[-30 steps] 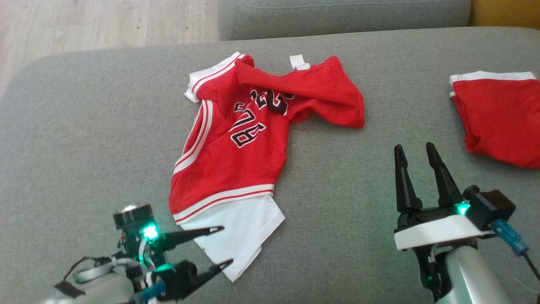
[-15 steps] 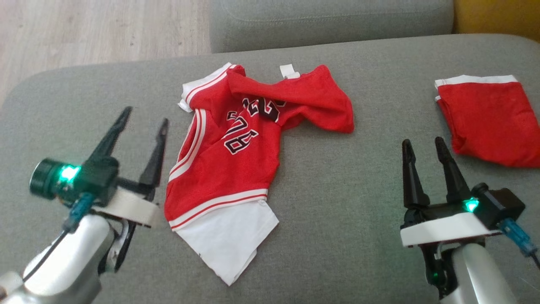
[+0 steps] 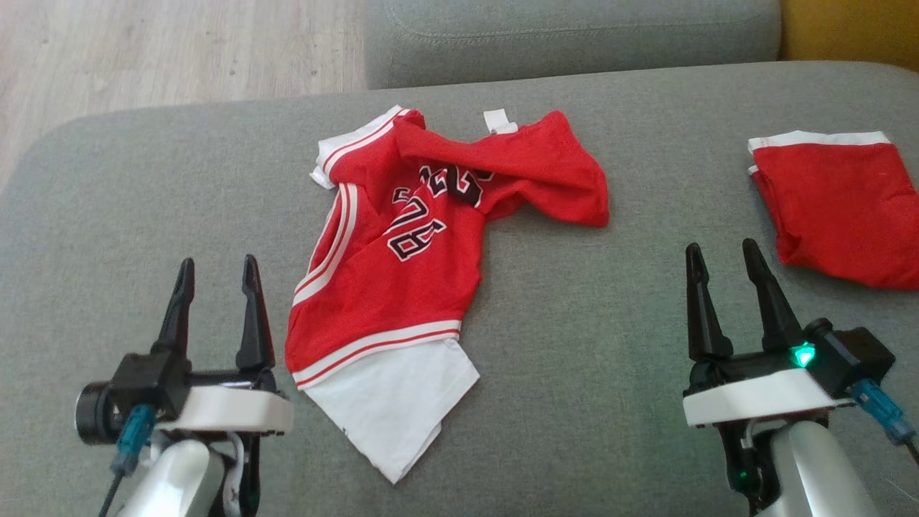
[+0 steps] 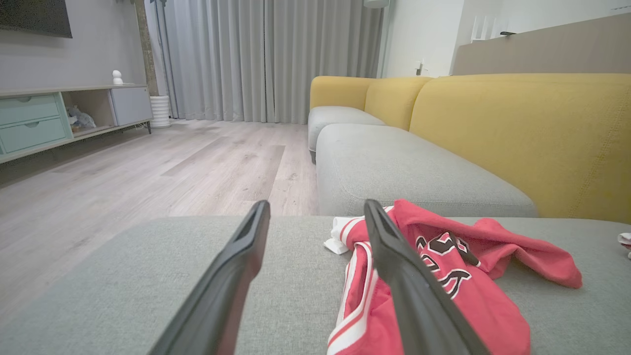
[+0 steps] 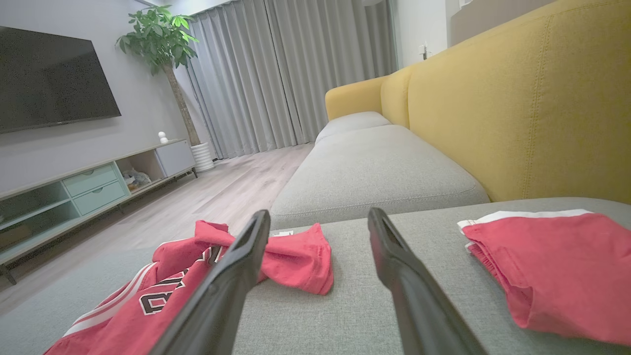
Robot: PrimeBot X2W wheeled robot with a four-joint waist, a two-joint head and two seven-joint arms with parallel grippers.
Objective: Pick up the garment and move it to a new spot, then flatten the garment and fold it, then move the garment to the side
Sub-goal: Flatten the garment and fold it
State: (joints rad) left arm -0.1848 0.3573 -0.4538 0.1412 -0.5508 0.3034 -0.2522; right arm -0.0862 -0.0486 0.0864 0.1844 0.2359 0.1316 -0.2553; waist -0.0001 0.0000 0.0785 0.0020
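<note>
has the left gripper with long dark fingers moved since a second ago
Yes. The left gripper has pulled leftward from the white hem of the red jersey and stands clear beside it.

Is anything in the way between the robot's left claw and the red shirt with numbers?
No, nothing visible. The left gripper is open right beside the red shirt, with bare grey cushion between them.

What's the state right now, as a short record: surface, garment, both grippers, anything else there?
surface: grey sofa cushion
garment: red jersey, crumpled, upper part folded over, not held
left gripper: open, empty, left of the jersey
right gripper: open, empty, between the jersey and the second red garment
other: second red garment, white trim, far right
</note>
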